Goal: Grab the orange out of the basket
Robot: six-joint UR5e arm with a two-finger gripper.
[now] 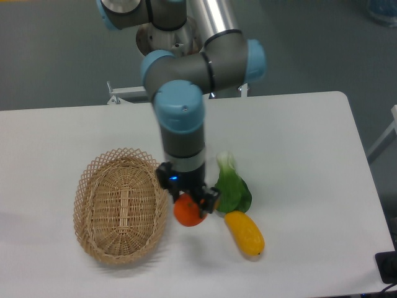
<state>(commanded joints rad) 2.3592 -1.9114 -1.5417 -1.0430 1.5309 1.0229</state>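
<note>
The orange (185,213) is small, round and bright orange. It sits between the fingers of my gripper (189,200), just right of the basket's right rim and outside it. Whether it rests on the table or hangs just above it I cannot tell. The gripper points straight down and is shut on the orange, hiding the top of it. The basket (121,205) is an oval tan wicker one with a lattice rim, lying on the left half of the white table, with nothing inside.
A green leafy vegetable (232,189) lies right of the gripper, close to its right finger. A yellow oblong fruit (244,233) lies in front of it. The table runs on below the basket to the bottom of the picture.
</note>
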